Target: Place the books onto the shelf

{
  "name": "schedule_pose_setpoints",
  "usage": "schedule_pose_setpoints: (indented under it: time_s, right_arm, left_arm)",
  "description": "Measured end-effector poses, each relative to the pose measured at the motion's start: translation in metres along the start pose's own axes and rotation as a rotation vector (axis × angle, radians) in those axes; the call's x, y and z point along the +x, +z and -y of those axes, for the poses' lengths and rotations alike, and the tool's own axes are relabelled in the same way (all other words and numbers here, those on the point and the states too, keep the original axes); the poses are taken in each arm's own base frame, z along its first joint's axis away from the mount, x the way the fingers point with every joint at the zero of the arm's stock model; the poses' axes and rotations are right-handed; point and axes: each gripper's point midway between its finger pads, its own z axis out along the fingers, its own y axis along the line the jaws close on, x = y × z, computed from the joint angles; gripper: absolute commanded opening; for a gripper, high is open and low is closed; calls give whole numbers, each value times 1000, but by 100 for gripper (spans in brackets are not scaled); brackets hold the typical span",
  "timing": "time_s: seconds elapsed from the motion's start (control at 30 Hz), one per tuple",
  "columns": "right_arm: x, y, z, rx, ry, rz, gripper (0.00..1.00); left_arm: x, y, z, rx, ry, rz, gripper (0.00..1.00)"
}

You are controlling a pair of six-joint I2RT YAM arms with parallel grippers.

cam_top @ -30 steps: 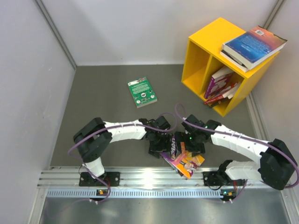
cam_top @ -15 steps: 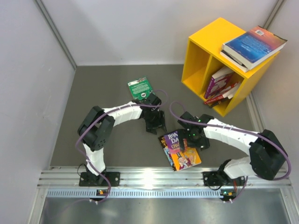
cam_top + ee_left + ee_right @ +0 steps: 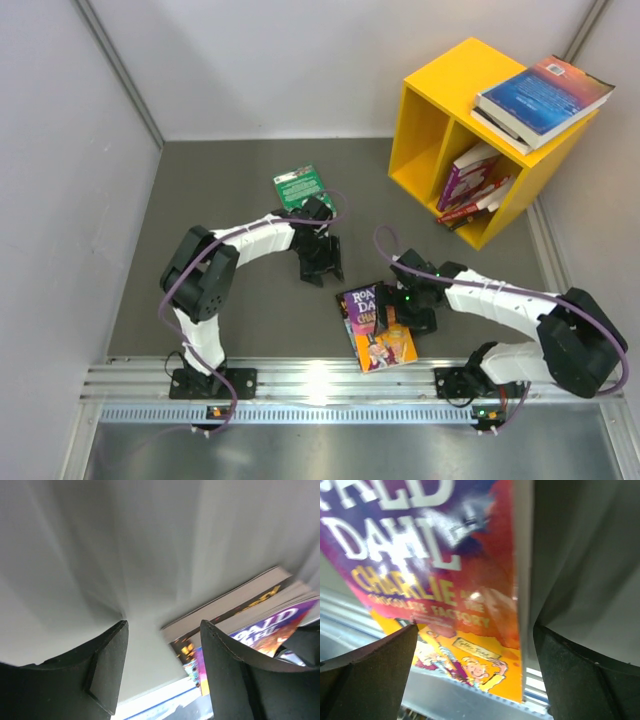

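**Progress, front to back.** Three books lie loose on the counter [image 3: 200, 200]. The orange book [image 3: 385, 345] lies flat, cover up, on another book at lower centre just above the rail. The green book [image 3: 296, 186] lies flat at upper centre-left. None is shelved yet.

At upper right, the shelf [image 3: 425, 110] holds a few leaning books [image 3: 472, 185] in its right-hand compartment. Its left-hand compartment shows none from this angle. A stack of books [image 3: 545, 92] lies on the shelf's roof, and you will have to decide whether that counts as shelved. My reading: partly done, at least three books to go.

**Grippers against books.**
- **Right:** The right gripper [image 3: 388, 312] is spread wide and holds nothing. It hangs directly over the upper half of the orange book. In the right wrist view the cover fills the space between its fingers [image 3: 370, 680], with the book's long edge just inside the right-hand finger. I cannot tell whether the fingertips touch the cover.
- **Left:** The left gripper [image 3: 322, 265] stands partly open with nothing in it. The left wrist view shows bare counter in the gap, with the orange book off to the lower right of that frame. From above it sits between the green and orange books, touching neither. The left arm hides the green book's lower corner.
- **Shelf:** It stands well apart from both grippers.
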Motion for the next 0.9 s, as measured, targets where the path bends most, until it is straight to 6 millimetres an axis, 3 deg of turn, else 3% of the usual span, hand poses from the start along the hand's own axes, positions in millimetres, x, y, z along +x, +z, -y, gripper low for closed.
schedule_pose_setpoints:
  time_s: [0.1,0.13,0.2,0.23,0.33,0.47,0.57,0.77,0.9]
  right_arm:
    - [4,2,-10,-64,18,-13,87]
    - [5,2,-12,-82,25,-16,72]
    - [9,4,-14,-108,36,-23,55]
    - [11,6,-15,-118,43,-28,38]
    - [11,-1,-20,-143,47,-24,20]
    - [5,-16,-19,-95,44,4,18]
    - [-6,-34,-16,-32,39,49,0]
    - [-23,-79,-21,6,21,151,0]
    - [-43,-129,-47,-49,-13,237,0]
  left_arm:
    - [11,-3,-8,-13,-6,-15,64]
    - [13,-5,-10,-14,-7,-15,64]
    - [16,-11,-10,-13,-5,-10,64]
    - [16,-14,-10,-10,-4,-4,64]
    - [16,-22,-7,-1,2,14,64]
    - [15,-30,-5,11,7,33,63]
    - [16,-31,-6,8,3,34,63]
    - [20,-31,-13,-19,-14,33,63]
    - [18,-43,-13,-22,-10,70,63]
